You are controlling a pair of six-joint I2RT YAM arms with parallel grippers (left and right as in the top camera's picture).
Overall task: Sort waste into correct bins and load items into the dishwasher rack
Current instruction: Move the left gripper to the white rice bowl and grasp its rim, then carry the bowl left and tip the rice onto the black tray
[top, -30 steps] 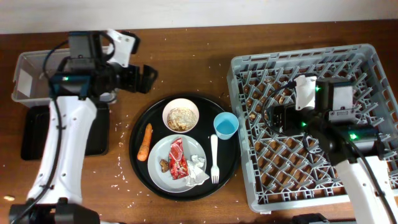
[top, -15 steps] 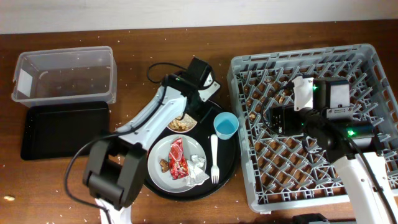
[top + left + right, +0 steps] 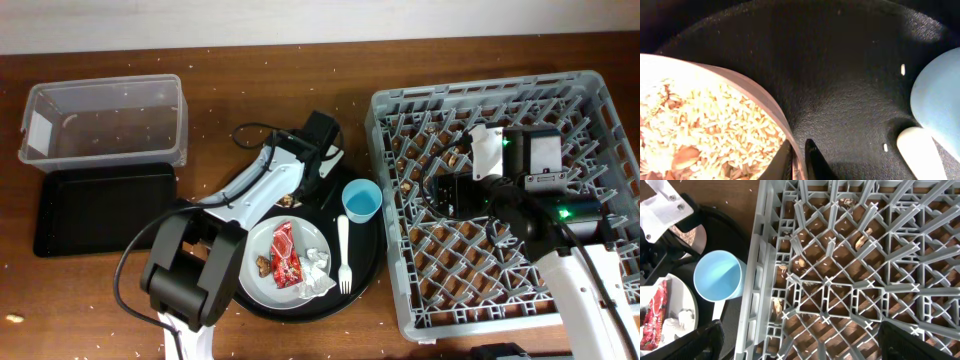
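My left gripper [image 3: 799,161] is shut on the rim of the small white bowl [image 3: 757,95]; one finger is inside, against the rice scraps [image 3: 705,130], the other outside. From overhead the left gripper [image 3: 302,188] hides most of the bowl [image 3: 288,201], and the carrot is hidden under the arm. The light blue cup [image 3: 362,200] stands just to the right. On the grey plate [image 3: 258,285] lie a red wrapper [image 3: 284,254], brown bits [image 3: 263,264] and a white tissue [image 3: 318,272]. A white fork [image 3: 344,252] lies beside it. My right gripper [image 3: 800,341] hangs open over the dishwasher rack [image 3: 560,110].
Everything being sorted sits on a large round black tray [image 3: 365,270]. At the far left are the clear tub [image 3: 103,120] and, in front of it, the shallow black tray [image 3: 100,205]. Rice grains are scattered on the wooden table. The left arm's cable loops behind the round tray.
The left arm has swung from over the clear tub to the round tray, and its jaws have closed on the bowl's rim. The right arm has not moved.
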